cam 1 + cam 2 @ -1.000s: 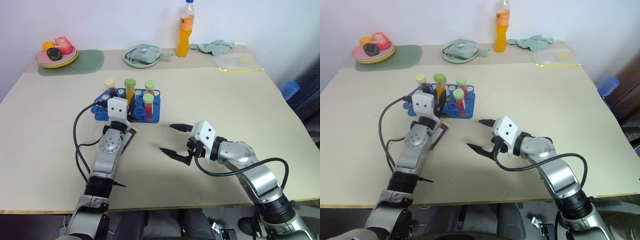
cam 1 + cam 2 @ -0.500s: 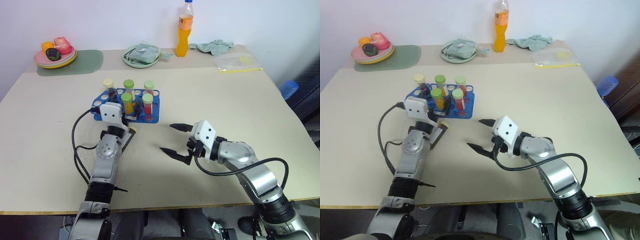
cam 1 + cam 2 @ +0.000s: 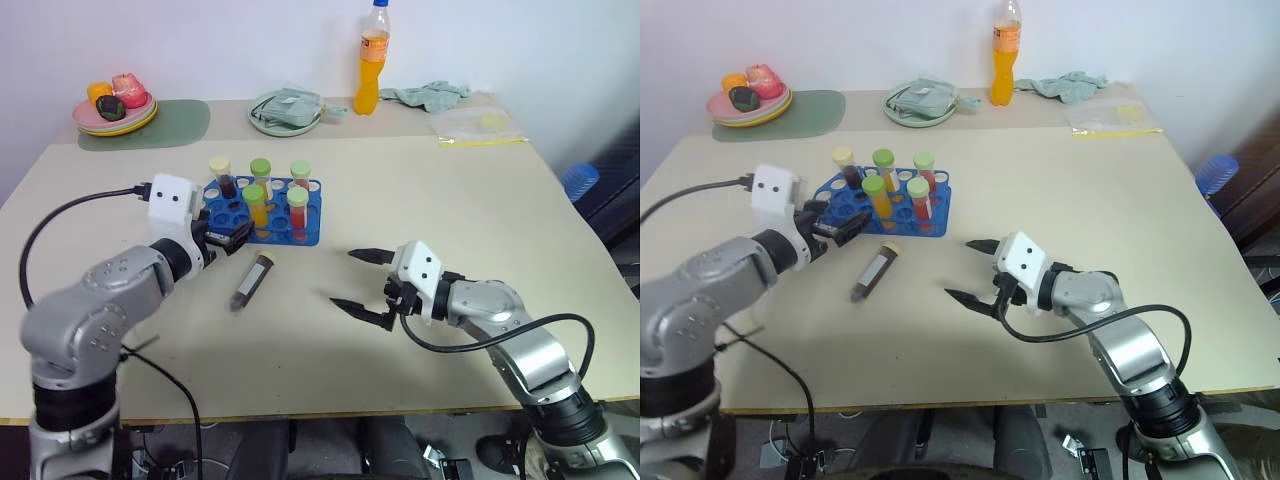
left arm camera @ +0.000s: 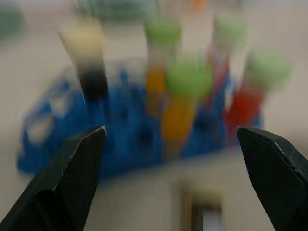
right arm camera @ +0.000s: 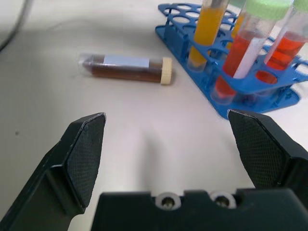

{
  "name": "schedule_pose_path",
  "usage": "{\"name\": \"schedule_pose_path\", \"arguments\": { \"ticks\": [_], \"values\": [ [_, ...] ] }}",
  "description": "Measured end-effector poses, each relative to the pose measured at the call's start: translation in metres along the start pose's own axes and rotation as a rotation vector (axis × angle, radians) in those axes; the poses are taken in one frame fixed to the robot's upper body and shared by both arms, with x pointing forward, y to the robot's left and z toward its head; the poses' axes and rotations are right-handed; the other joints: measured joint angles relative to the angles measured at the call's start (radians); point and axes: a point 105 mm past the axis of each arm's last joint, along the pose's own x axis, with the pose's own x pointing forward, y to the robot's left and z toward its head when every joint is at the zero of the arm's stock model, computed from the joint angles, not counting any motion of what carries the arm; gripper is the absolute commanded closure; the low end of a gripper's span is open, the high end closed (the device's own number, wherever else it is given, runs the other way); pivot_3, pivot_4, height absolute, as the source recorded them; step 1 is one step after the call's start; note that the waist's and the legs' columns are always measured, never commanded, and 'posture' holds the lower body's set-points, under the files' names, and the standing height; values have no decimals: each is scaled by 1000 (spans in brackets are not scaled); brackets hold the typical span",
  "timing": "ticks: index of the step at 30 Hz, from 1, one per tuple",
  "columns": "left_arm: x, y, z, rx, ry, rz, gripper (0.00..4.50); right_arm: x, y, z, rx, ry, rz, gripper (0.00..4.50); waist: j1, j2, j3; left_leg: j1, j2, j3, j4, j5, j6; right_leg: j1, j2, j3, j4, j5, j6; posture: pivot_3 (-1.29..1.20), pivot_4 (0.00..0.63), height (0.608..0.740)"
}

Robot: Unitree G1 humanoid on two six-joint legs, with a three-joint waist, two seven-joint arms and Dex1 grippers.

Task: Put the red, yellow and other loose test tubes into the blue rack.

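Observation:
The blue rack (image 3: pixel 312 236) stands left of the table's middle with several capped tubes upright in it: yellow ones (image 3: pixel 255 203), red ones (image 3: pixel 297 207) and a dark one (image 3: pixel 222 172). In front of it a loose tube (image 3: pixel 251 281) of brown liquid with a cream cap lies flat on the table. My left gripper (image 3: pixel 228 237) hovers open and empty at the rack's near left corner, facing the tubes (image 4: pixel 185 91). My right gripper (image 3: pixel 345 278) is open and empty to the right of the lying tube (image 5: pixel 126 67), a little above the table.
Along the back edge are a plate of fruit (image 3: pixel 112 105) on a green mat, a plate with a cloth (image 3: pixel 285 108), an orange drink bottle (image 3: pixel 371 60), a rag (image 3: pixel 430 93) and a plastic bag (image 3: pixel 475 125). A round blue object (image 3: pixel 580 180) sits beyond the table's right edge.
My left gripper let go of the green-capped yellow tube, which now stands in the rack. It opened and swung back to the left, uncovering the lying brown tube. The right gripper stayed put.

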Motion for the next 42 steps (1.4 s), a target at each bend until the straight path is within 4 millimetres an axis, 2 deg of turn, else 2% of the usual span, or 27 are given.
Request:
{"name": "schedule_pose_path", "arguments": {
  "ticks": [2, 5, 8, 11, 14, 18, 21, 23, 25, 28, 31, 34, 36, 38, 42],
  "values": [
    [2, -11, -12, 14, 140, -95, 42, -5, -4, 7, -31, -2, 20, 0, -3, 0, 0, 2, 0, 0, -1, 0, 0, 1, 0, 1, 0, 0, 0, 0, 150, 740],
    [14, -18, -28, 63, 295, -107, 42, -9, -7, 12, -55, 1, 37, 0, -3, 0, 0, 2, 1, -1, -2, 0, 0, 0, 0, 1, 0, 0, 0, 0, 150, 740],
    [25, -14, -39, 76, 384, -66, 42, -9, -3, 17, -66, -8, 52, 0, -2, 0, 0, 2, 1, -1, -2, 0, 0, 0, -1, 3, 0, 0, 0, 0, 150, 740],
    [35, -16, -41, 46, 401, -47, 42, -9, 0, 16, -67, -5, 51, 0, 5, 0, 0, 2, 1, -1, -2, 0, 0, 0, -1, 3, -1, 0, 0, 0, 150, 740],
    [42, -20, -42, 37, 412, -37, 820, -9, 6, 14, -64, 0, 50, 0, 5, 0, 0, 2, 0, -1, -2, 0, 0, 0, -1, 3, -1, 0, 0, 0, 150, 740],
    [45, -20, -42, 52, 423, -21, 2760, -7, 12, 13, -59, 0, 47, 0, 0, 0, 0, 2, 1, -1, -3, 0, 0, -1, -1, 3, 0, 0, 0, 0, 150, 740],
    [45, -18, -41, 50, 426, -8, 2871, -5, 14, 14, -62, -2, 45, 0, 2, 0, 0, 2, 0, 0, -2, 0, 0, -1, -1, 3, 0, 0, 0, 0, 150, 740],
    [36, -11, -40, 55, 415, -13, 2871, -2, 17, 14, -61, -5, 57, 0, -3, 0, 0, 1, 1, 0, -3, 0, 0, -2, -1, 4, 0, 0, 0, 0, 150, 740],
    [16, -4, -34, 67, 346, -52, 2871, 0, 17, 15, -71, -8, 61, 0, -13, 0, 0, 1, 1, 2, -4, 0, -1, -4, -1, 5, 0, 0, -1, 0, 150, 740],
    [-13, 26, -18, 125, 125, 7, 2871, -1, 15, 13, -72, -4, 57, 0, -22, 0, 0, 1, 2, 3, -6, 3, -5, -5, -1, 5, 0, -1, -3, 0, 150, 740],
    [-27, 54, 10, 156, -113, 115, 2871, 1, 14, 10, -65, -4, 57, 0, -1, 0, 0, 1, 2, 3, -5, 1, -1, -3, -1, 4, -1, -1, -3, 0, 150, 740],
    [-34, 78, 39, 53, -392, 217, 2871, 8, 13, 13, -60, -34, 62, 0, 19, -1, 0, 1, 1, 0, -3, 0, 0, 1, -2, 1, -6, 0, -1, 0, 150, 740],
    [-34, 86, 51, 48, -519, 296, 2871, 10, 10, 14, -68, -40, 56, 0, 27, -1, 0, 1, 1, 0, -3, -1, 1, 2, -2, 2, -8, 1, 0, 0, 150, 740],
    [-25, 82, 57, 64, -636, 357, 2871, 13, 8, 14, -67, -47, 52, 0, 32, -1, 0, 1, 0, 1, -3, -1, 1, 3, -2, 2, -10, 1, 0, 0, 150, 740],
    [15, 63, 42, 142, -701, 419, 2871, 19, 12, 14, -64, -61, 64, 0, 27, -2, 0, 0, 0, 3, -3, 0, -1, 2, -2, 2, -10, 1, 1, 0, 150, 740]
  ]
}}
